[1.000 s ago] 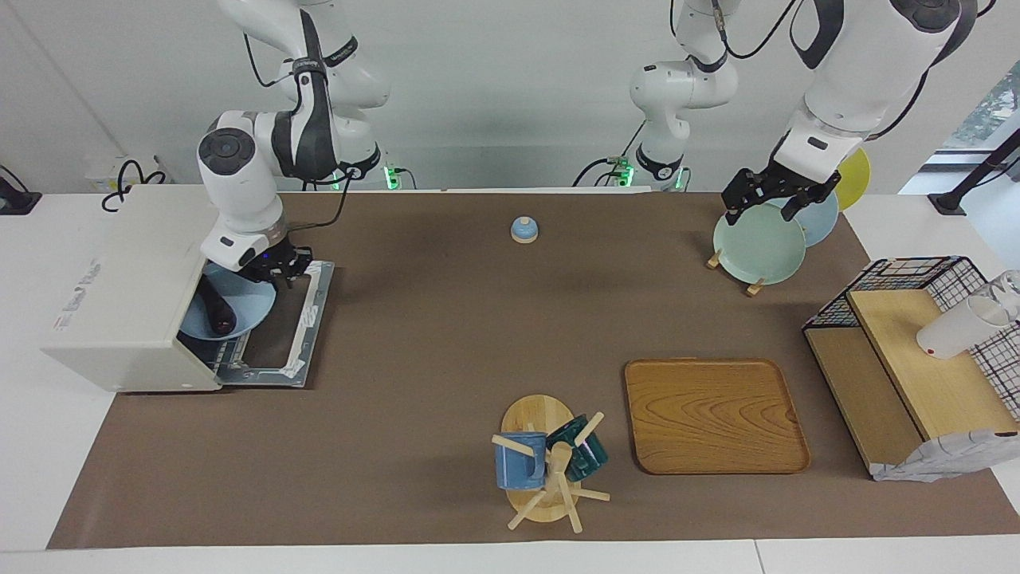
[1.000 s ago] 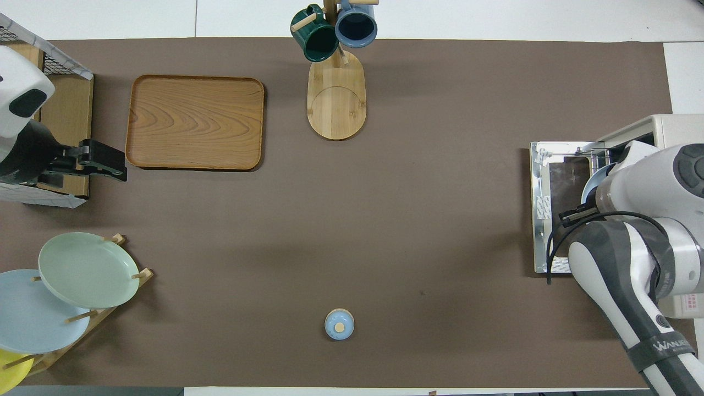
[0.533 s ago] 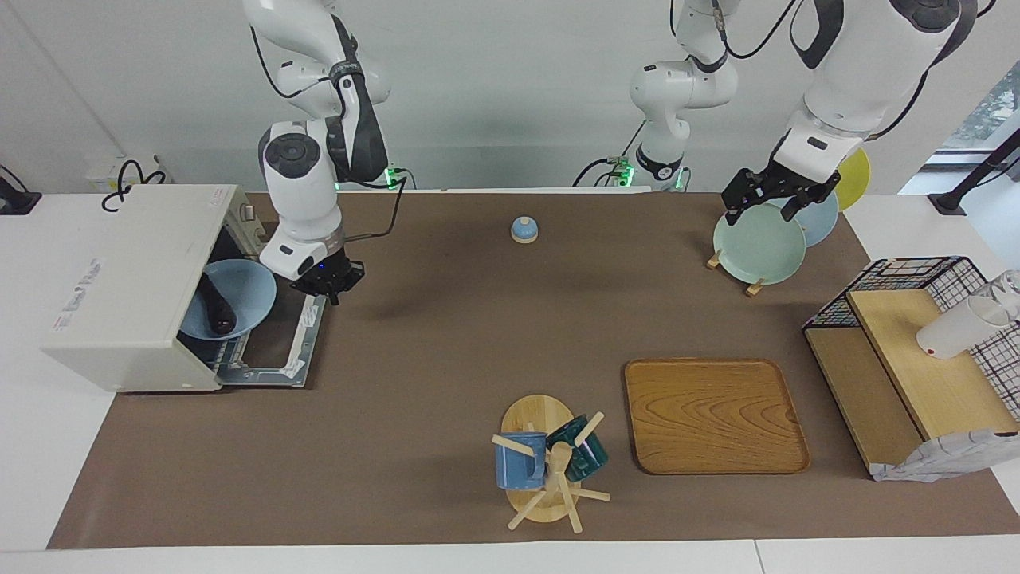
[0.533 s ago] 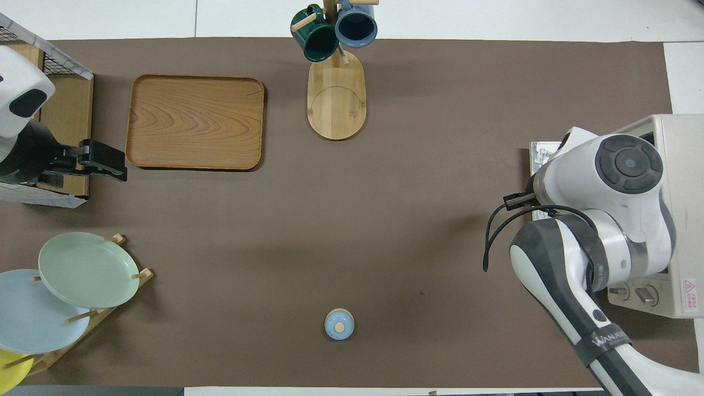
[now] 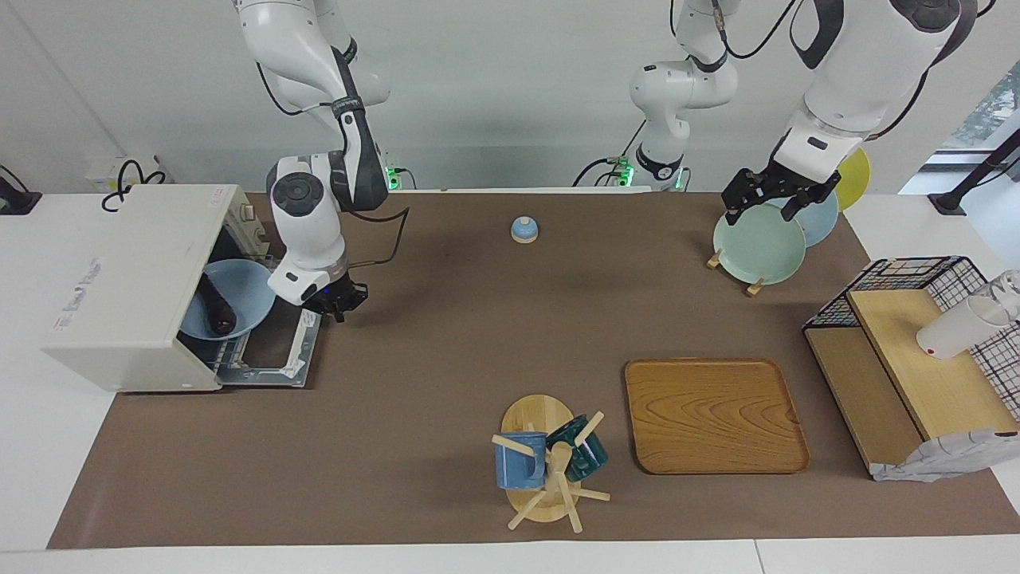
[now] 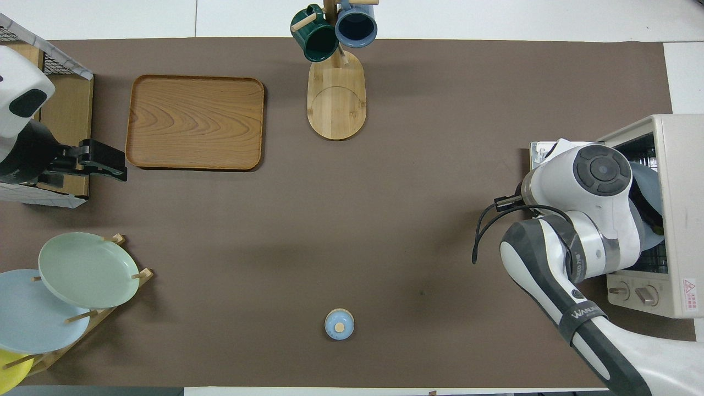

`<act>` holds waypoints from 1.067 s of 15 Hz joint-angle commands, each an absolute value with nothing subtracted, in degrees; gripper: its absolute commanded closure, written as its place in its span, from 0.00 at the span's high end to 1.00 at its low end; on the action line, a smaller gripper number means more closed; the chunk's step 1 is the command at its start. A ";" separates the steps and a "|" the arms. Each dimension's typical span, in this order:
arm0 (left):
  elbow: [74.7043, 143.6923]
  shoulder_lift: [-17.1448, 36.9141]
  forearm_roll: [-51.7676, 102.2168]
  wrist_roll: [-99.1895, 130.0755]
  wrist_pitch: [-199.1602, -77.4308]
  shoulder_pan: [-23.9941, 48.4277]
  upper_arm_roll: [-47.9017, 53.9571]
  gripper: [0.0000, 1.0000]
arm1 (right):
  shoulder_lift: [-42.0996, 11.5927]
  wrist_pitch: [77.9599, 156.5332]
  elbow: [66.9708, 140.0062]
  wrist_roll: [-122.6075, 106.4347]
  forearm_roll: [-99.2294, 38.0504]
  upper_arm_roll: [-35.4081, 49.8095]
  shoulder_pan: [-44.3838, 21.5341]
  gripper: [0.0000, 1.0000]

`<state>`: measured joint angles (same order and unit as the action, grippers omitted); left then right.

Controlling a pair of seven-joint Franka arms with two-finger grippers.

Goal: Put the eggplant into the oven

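Brown matting covers the tabletop. Only the facing view shows the eggplant (image 5: pixel 215 307) — lying in a blue bowl (image 5: pixel 239 291) inside the oven (image 5: pixel 127 295) — and the right gripper (image 5: pixel 341 304), fingertips together, empty, over the door's edge. Left gripper (image 5: pixel 769 199) spread, empty, waits by the shelf rack (image 5: pixel 753 287).

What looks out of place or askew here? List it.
The blue bowl with the eggplant sits tilted in the open oven, its rim jutting out over the dropped door. A white cup lies on its side on the shelf rack.
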<state>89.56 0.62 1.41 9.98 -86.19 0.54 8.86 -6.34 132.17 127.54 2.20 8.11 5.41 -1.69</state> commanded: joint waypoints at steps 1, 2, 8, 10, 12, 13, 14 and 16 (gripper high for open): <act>91.85 -1.14 1.49 10.11 -87.71 0.26 8.88 1.00 | -5.45 134.65 130.34 2.64 7.29 5.89 -0.44 0.00; 91.85 -1.14 1.49 10.11 -87.71 0.26 8.88 1.00 | -5.54 134.65 130.43 2.46 7.29 5.80 -0.44 0.00; 91.85 -1.14 1.49 10.11 -87.71 0.26 8.88 1.00 | -6.77 134.56 130.43 2.55 8.70 5.71 -0.44 0.00; 91.76 -1.14 1.49 10.11 -87.71 0.26 8.88 1.00 | -6.77 134.47 130.43 2.64 11.85 5.71 -0.61 0.00; 91.76 -1.14 1.49 10.11 -87.71 0.26 8.88 1.00 | -6.77 134.56 130.43 2.64 13.88 5.71 -0.44 0.00; 91.76 -1.14 1.49 10.11 -87.71 0.26 8.88 1.00 | -7.03 134.65 130.43 2.72 14.06 5.71 -0.44 0.00; 91.76 -1.14 1.49 10.11 -87.71 0.26 8.88 1.00 | -7.21 134.74 130.43 2.64 14.24 5.71 -0.44 0.00; 91.76 -1.14 1.49 10.11 -87.71 0.26 8.88 1.00 | -7.21 134.65 130.43 2.64 14.50 5.71 -0.44 0.00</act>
